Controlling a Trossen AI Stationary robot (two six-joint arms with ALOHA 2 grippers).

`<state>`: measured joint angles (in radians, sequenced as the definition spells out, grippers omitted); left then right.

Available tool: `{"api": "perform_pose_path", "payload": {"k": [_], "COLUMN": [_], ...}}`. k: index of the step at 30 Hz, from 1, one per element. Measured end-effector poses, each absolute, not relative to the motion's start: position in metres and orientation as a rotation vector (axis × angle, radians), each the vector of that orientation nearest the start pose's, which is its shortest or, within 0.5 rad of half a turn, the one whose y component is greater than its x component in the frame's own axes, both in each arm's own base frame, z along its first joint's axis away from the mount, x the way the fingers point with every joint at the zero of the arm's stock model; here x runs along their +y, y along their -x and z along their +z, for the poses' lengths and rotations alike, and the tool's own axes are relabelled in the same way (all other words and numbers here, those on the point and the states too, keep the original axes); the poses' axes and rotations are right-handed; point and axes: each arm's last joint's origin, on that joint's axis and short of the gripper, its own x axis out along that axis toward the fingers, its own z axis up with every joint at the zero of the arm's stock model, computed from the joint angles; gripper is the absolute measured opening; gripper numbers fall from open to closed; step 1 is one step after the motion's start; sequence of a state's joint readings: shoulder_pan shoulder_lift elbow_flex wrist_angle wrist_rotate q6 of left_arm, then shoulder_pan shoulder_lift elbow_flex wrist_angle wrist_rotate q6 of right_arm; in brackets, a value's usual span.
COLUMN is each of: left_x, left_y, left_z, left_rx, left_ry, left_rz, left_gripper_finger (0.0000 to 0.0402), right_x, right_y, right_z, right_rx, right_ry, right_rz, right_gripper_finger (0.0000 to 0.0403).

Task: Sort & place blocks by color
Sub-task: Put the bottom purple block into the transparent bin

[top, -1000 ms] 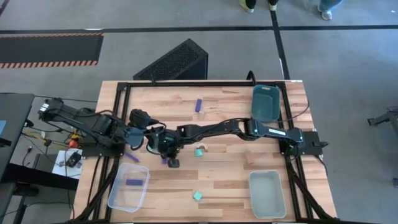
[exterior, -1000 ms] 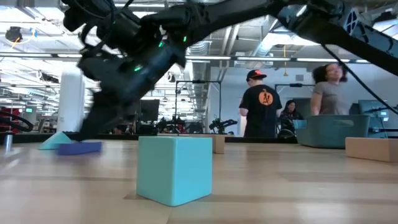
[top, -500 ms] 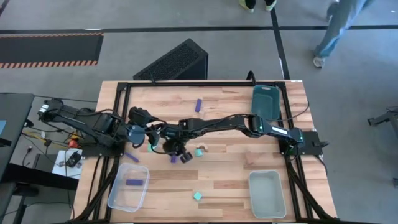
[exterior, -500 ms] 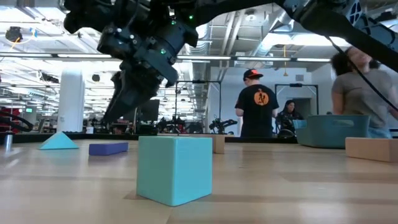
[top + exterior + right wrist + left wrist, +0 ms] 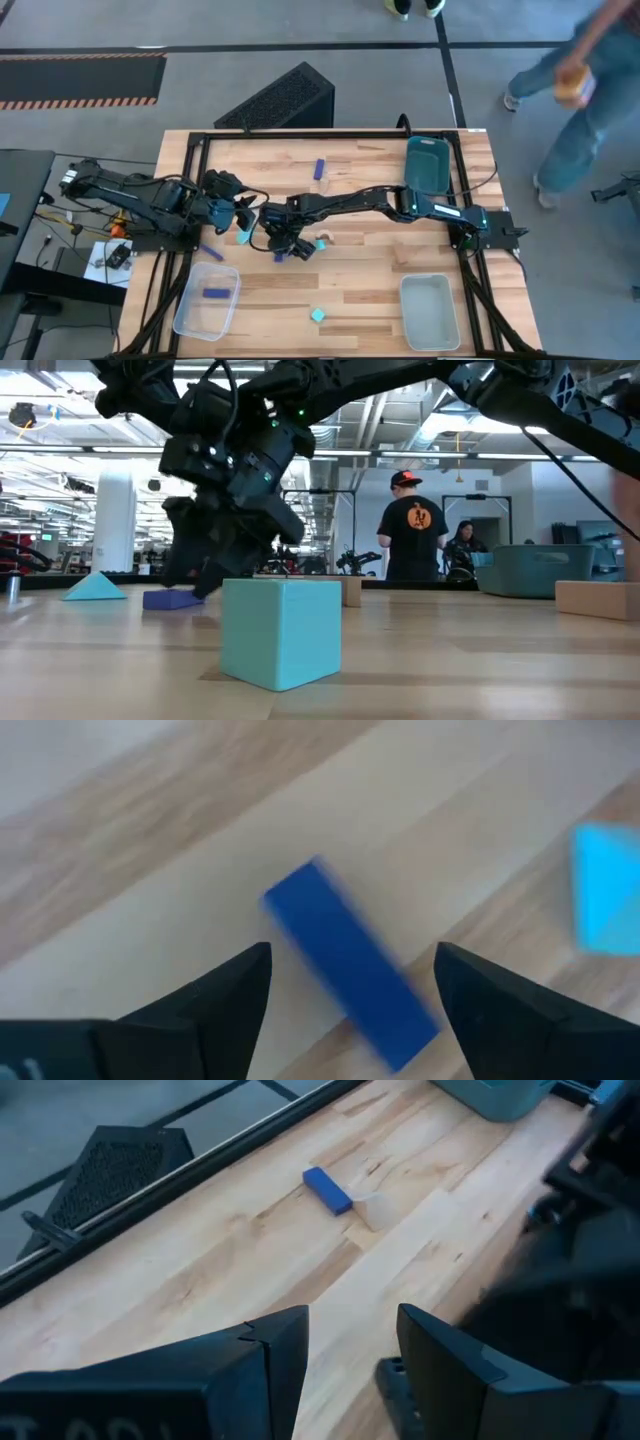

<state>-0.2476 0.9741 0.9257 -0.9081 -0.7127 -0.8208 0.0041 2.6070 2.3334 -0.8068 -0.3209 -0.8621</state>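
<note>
Now the right gripper [image 5: 350, 982] hangs with fingers spread wide over a blue bar [image 5: 350, 975] lying free on the counter [image 5: 360, 290] near mid-table. Judging by this, the bar needs regrasping. The left gripper [image 5: 350, 1355] waits nearby, fingers part-open, empty.

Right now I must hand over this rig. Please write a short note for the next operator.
Right gripper: open, above a blue bar lying on the table.
Left gripper: part open, empty, waiting at the table's left.
One blue bar lies in the clear bin.
Left to sort: another blue bar at the far side, teal cubes and.
</note>
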Motion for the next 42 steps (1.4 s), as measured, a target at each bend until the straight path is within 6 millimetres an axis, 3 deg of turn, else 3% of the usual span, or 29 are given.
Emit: {"api": "perform_pose_path", "payload": {"k": [8,12,17,21,28,34,38,42], "left_x": [-0.004,0.004,0.009,0.010,0.012,0.001,-0.010,-0.013], "left_y": [-0.172,-0.172,-0.171,-0.169,-0.177,-0.192,-0.179,-0.162], "left_z": [0.297,0.297,0.298,0.304,0.324,0.329,0.348,0.376], "left_rx": [0.598,0.589,0.578,0.507,0.294,0.296,0.341,0.373], "left_ry": [0.346,0.404,0.446,0.484,0.524,0.596,0.608,0.568], "left_rz": [0.840,0.879,0.885,0.884,0.812,0.636,0.587,0.590], "left_gripper_finger": [0.0143,0.0143,0.0143,0.0143,0.0143,0.0143,0.0143,0.0143], "right_x": [-0.006,-0.017,-0.014,-0.001,0.030,0.053,0.074,0.100], "right_y": [-0.551,-0.548,-0.551,-0.553,-0.553,-0.552,-0.549,-0.555], "right_z": [0.131,0.121,0.114,0.113,0.113,0.125,0.145,0.181], "right_rx": [0.870,0.941,0.995,1.017,1.045,1.044,1.018,0.816], "right_ry": [0.521,0.401,0.214,0.146,0.057,-0.158,-0.215,-0.246], "right_rz": [0.635,0.599,0.486,0.376,0.291,0.240,0.259,0.288], "right_gripper_finger": [0.0302,0.0302,0.0289,0.0243,0.0097,0.0090,0.0090,0.0090]}}
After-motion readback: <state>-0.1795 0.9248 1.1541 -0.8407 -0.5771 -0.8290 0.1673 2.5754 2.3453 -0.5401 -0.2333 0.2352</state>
